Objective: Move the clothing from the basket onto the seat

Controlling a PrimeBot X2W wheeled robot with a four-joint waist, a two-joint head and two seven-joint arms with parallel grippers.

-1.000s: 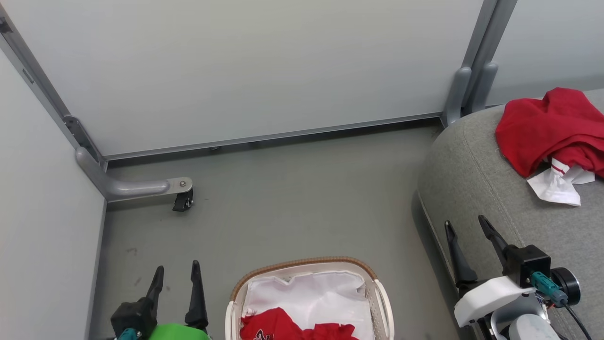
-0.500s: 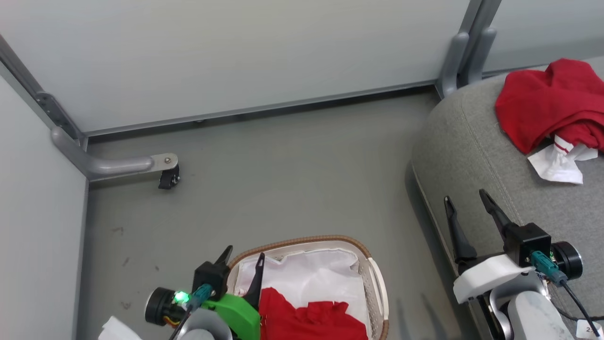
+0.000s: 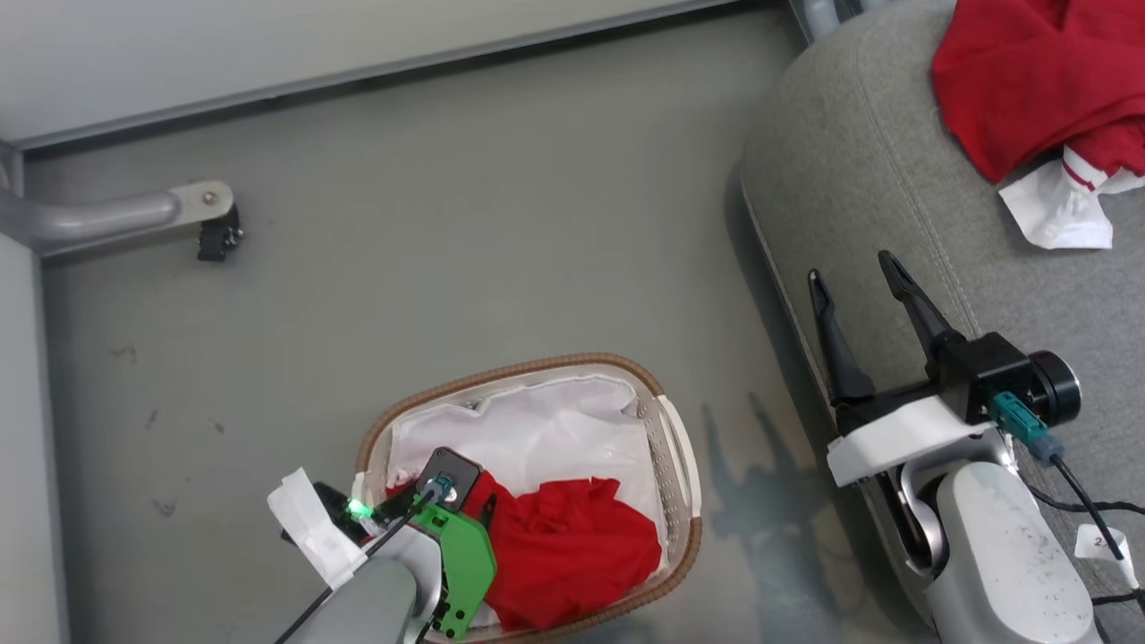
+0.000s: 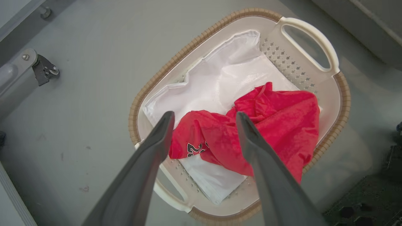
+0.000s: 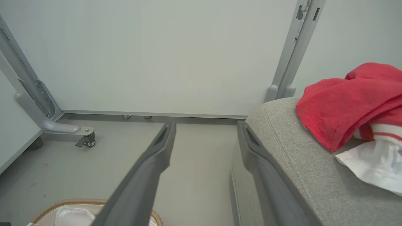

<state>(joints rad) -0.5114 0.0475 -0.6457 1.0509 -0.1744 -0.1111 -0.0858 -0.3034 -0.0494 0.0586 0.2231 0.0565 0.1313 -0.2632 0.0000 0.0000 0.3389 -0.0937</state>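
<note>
The left hand [image 4: 204, 114] is hovering over the near end of the basket [image 4: 342, 94]. Its fingers are spread wide and gripping nothing, with the tips just above a crumpled red garment [image 4: 276, 125]. That garment is lying on the white liner [image 4: 220, 81] and showing part of a dark number. I judge the pick-up step to be in hand. Next, this hand needs to drop into the folds and pinch fabric without catching the liner. To the right, the right hand [image 3: 850, 268] is hanging wide open and empty at the near edge of the seat [image 3: 859, 161]. Farther along the seat, a second red garment [image 3: 1029, 80] is already lying.
</note>
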